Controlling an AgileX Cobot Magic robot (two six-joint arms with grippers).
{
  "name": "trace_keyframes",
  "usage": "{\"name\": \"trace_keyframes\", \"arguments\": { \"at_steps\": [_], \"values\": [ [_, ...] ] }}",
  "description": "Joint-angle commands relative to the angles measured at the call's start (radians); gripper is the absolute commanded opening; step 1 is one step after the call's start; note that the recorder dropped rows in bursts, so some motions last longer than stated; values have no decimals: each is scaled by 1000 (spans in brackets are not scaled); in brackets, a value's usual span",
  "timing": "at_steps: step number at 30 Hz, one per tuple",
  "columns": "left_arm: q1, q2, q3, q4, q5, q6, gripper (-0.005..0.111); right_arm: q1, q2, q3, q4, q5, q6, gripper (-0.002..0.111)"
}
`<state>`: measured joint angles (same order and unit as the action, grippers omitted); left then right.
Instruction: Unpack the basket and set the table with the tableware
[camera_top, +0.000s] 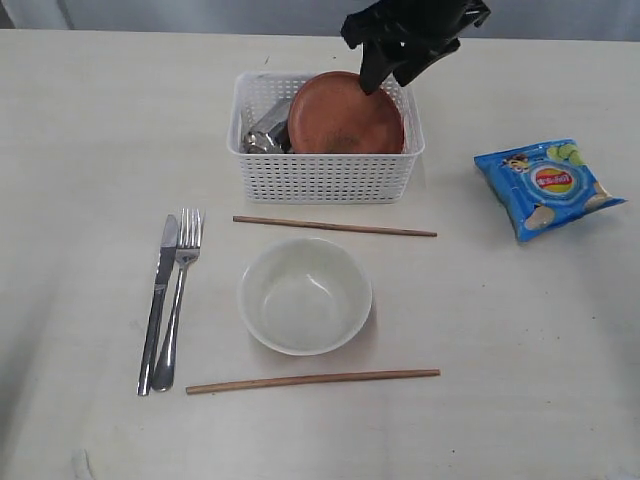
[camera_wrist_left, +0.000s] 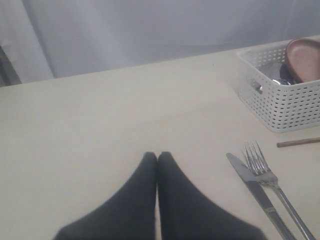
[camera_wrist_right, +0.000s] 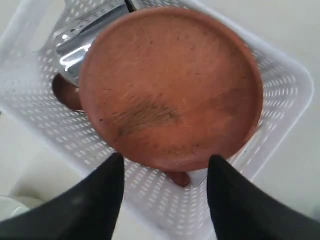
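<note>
Tableware is partly laid out on the desk (camera_top: 80, 150). A knife (camera_top: 158, 305) and a fork (camera_top: 180, 295) lie side by side at the left. A white bowl (camera_top: 305, 295) stands upright between two chopsticks (camera_top: 335, 227), one on its far side near the basket (camera_top: 320, 180) and the other (camera_top: 312, 380) on its near side. The basket sits at the back of the desk. In it, a reddish-brown plate (camera_top: 345, 115) leans tilted against the right end, and a steel cup (camera_top: 268, 130) lies beside it at the left. A blue chip bag (camera_top: 548, 187) lies well apart to the right.

The right tool (camera_top: 392, 75) hangs above the plate's far edge. Its jaws are parted and hold nothing; in the wrist view the plate's rim shows between the fingertips (camera_wrist_right: 117, 165). The left tool (camera_wrist_left: 157, 156) has its jaws pressed together with nothing between them, over bare desk.
</note>
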<state>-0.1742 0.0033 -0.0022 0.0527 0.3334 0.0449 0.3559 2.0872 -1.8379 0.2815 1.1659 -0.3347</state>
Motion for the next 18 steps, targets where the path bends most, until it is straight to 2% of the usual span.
{"name": "trace_keyframes", "arguments": {
  "at_steps": [1, 3, 7, 12, 18],
  "values": [
    [2, -3, 2, -1, -4, 0, 0, -16, 84, -70, -36, -40, -56, 49],
    [2, -3, 2, -1, -4, 0, 0, -16, 124, -90, -134, -76, 33, 49],
    [2, -3, 2, -1, -4, 0, 0, -18, 207, -94, -157, -80, 40, 49],
    [2, -3, 2, -1, -4, 0, 0, -45, 232, -94, -271, -114, 176, 49],
    [2, -3, 2, -1, -4, 0, 0, -181, 229, -94, -238, -36, 204, 49]
  ]
}}
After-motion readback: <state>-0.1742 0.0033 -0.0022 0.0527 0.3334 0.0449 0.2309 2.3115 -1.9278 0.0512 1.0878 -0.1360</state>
